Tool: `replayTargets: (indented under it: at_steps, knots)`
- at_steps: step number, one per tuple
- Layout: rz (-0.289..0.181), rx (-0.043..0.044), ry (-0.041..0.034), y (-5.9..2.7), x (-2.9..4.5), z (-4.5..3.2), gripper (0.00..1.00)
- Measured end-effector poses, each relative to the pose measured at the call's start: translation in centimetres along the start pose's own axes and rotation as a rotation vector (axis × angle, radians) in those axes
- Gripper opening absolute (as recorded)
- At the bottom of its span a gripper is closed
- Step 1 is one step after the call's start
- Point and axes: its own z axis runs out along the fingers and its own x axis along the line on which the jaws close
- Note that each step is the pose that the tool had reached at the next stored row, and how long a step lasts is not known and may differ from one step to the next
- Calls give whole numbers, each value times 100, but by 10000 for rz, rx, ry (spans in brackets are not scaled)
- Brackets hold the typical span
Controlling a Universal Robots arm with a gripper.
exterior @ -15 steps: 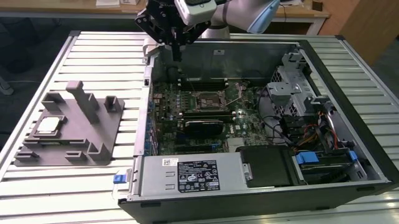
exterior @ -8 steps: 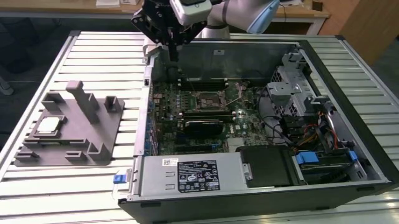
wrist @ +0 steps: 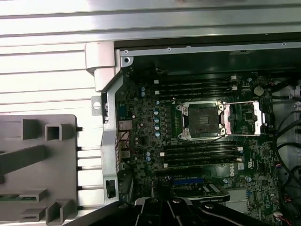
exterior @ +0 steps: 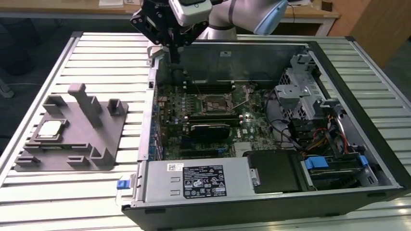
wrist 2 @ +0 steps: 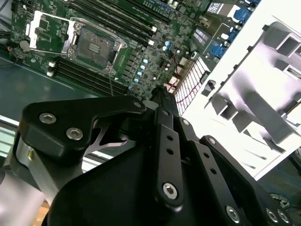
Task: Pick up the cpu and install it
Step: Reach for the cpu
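Exterior view: the small square silver-topped cpu [exterior: 50, 129] is lying unpicked on the grey plastic fixture plate [exterior: 61, 150] at nine o'clock. The black tool [exterior: 173, 55], seemingly closed and empty, is hovering at twelve.

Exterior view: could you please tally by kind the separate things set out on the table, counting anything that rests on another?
cpu: 1
fixture: 1
computer case: 1
memory stick: 1
Total: 4
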Motion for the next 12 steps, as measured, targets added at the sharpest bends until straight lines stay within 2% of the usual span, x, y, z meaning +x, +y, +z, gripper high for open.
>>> replayTargets:
  at_steps: [12]
  knots:
    - [-1, -2, 0, -10, 135, -3, 11]
